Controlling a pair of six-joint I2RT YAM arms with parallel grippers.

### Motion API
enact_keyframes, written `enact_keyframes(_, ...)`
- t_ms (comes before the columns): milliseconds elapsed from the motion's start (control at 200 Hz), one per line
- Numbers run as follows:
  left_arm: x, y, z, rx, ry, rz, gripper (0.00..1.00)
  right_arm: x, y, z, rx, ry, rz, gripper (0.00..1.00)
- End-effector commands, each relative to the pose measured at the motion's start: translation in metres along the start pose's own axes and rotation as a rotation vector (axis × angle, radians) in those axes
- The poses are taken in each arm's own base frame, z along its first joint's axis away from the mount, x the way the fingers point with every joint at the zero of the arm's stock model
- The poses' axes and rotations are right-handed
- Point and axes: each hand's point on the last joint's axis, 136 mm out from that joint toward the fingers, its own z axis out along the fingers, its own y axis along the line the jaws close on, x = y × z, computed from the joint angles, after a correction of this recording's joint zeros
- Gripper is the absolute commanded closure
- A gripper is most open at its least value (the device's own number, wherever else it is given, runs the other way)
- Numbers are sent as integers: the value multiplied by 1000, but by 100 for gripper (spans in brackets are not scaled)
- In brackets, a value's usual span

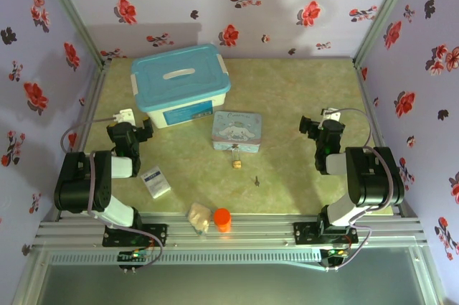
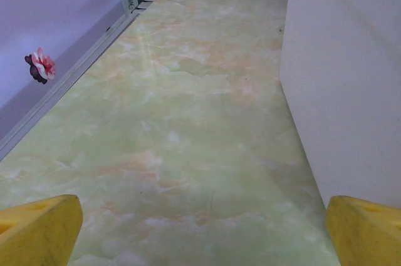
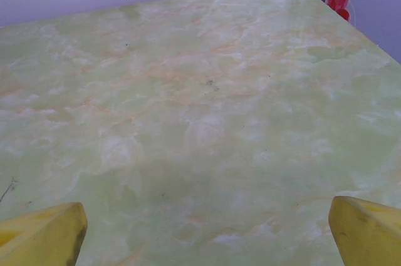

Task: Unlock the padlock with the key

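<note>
Apparently not yet begun. Spread wide and empty: left gripper (image 1: pixel 145 130) and right gripper (image 1: pixel 307 128). Untouched on the tabletop (image 1: pixel 301 183), well to the right gripper's left: key (image 1: pixel 256 180), then padlock (image 1: pixel 235 163). Left to do: grasping both, inserting, turning.

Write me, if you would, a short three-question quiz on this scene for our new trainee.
1. True or false: the padlock lies on the near side of the pale blue cartoon tin, toward the arms.
2. Where is the key? A: on the tin's lid. B: on the table, to the right of the padlock. C: in the padlock's keyhole.
3. Fill in: the left pincer and the right pincer both stand ____, holding nothing.
Answers: 1 true; 2 B; 3 open.
</note>
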Motion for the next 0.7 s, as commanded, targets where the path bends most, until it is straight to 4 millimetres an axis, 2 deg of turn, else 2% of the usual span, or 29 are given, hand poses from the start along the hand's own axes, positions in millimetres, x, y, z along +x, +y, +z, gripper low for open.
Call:
enact_keyframes(0,-15,-8,-6,29,-54,18,0,-10,2,3,-14,-14,-21,1)
enact_keyframes(250,-47,0,-30,6,-73,-1,0,-31,8,-14,-37,6,-25,1)
enact_keyframes(340,-58,8,-39,-28,-35,-91,0,-38,-1,-23,22,68,71,1)
enact_keyframes(445,-72,11,-52,-34,8,-240,0,-49,4,-38,4,126,163,1)
enact_keyframes(520,-84,-2,-63,62,-20,-324,0,-53,8,-50,-22,126,250,1)
enact_keyframes(570,-90,-12,-72,140,-59,-382,0,-56,19,-58,-97,115,318,1)
enact_keyframes(625,-90,-14,-80,176,-78,-495,0,-60,32,-67,-184,104,399,1)
enact_keyframes(695,-89,-18,-88,231,-86,-565,0,-59,37,-74,-221,107,518,1)
